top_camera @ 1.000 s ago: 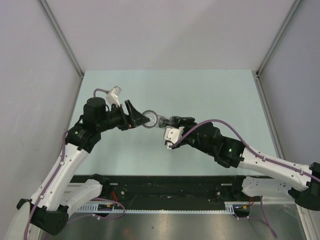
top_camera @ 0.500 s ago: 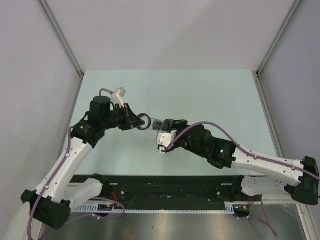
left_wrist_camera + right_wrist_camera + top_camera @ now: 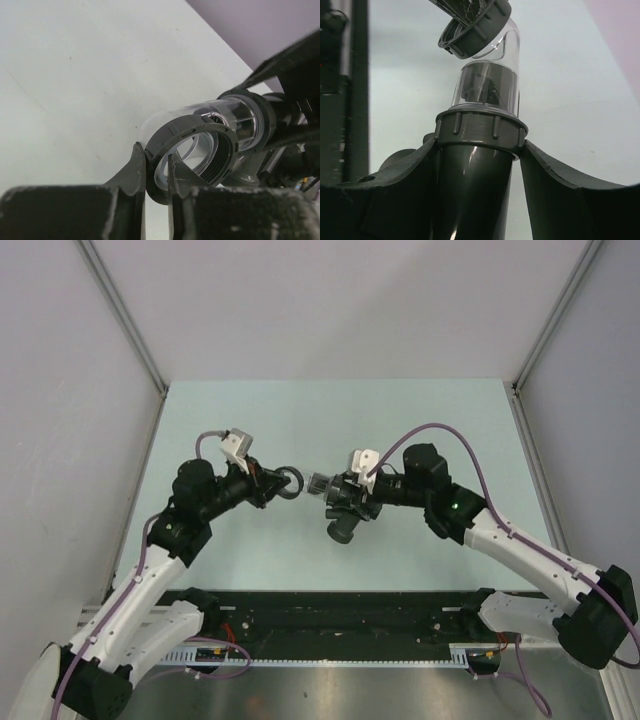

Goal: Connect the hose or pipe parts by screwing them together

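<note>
Over the middle of the table (image 3: 420, 420), the left jaws pinch the rim of the ring nut (image 3: 190, 126) at the end of the clear tube (image 3: 487, 80), while the right jaws clamp the dark pipe fitting (image 3: 475, 190).

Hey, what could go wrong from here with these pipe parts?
The ring looks tilted against the clear tube on the right claw's fitting, so turning it now might cross-thread or jam it. The left claw pinches only the ring's thin wall, so the ring could slip out.
</note>
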{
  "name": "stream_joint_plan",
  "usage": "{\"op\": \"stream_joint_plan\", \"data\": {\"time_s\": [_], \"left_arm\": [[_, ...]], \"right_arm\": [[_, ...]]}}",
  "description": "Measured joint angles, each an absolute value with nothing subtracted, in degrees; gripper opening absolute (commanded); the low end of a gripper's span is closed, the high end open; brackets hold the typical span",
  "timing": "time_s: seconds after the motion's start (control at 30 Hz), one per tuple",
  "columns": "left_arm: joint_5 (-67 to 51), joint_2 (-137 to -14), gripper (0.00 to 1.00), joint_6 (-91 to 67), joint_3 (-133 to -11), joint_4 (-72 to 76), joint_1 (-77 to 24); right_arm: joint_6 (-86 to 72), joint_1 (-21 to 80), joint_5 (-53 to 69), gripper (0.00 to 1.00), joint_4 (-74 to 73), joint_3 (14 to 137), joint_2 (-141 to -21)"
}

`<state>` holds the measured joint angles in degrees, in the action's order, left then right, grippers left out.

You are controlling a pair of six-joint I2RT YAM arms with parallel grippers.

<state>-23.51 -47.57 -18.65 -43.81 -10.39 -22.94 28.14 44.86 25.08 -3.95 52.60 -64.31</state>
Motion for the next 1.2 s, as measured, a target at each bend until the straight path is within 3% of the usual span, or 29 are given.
{"op": "stream_joint_plan", "data": {"time_s": [0.13,0.23,0.27,0.37,0.4,0.47,0.8,1.03,1.2], "left_arm": [[-22.6,-42.2,0.02,-13.2,-37.0,-0.9,-24.8],[-21.5,-39.2,0.4,-9.8,-32.9,3.8,-25.9],[-21.5,-38.9,0.66,-9.0,-32.3,4.4,-26.0],[-21.9,-38.3,0.93,-7.8,-31.7,6.3,-26.3],[-21.5,-37.8,0.96,-8.0,-31.7,6.7,-26.4],[-21.1,-36.6,1.0,-7.9,-31.7,6.5,-26.4],[-20.3,-30.0,0.97,-13.2,-40.1,-9.5,-26.0],[-26.4,-40.8,0.92,-22.6,-57.5,-20.7,-20.8],[-32.7,-46.9,0.92,-27.3,-60.2,-23.7,-18.2]], "right_arm": [[21.8,38.3,39.7,0.0,-2.2,52.9,-66.4],[18.8,36.5,45.5,0.0,-2.2,52.9,-67.7],[18.4,36.2,46.4,0.0,-2.5,52.9,-67.9],[18.1,35.6,48.4,0.0,-4.1,52.9,-68.0],[18.1,35.5,48.5,0.0,-4.7,52.9,-68.0],[18.5,35.5,48.2,0.0,-5.5,52.9,-67.8],[26.6,39.7,35.0,0.0,-8.9,52.9,-62.3],[37.3,52.2,14.7,0.0,-10.4,52.6,-59.9],[43.4,59.1,3.8,0.0,-9.7,50.8,-55.5]]}}
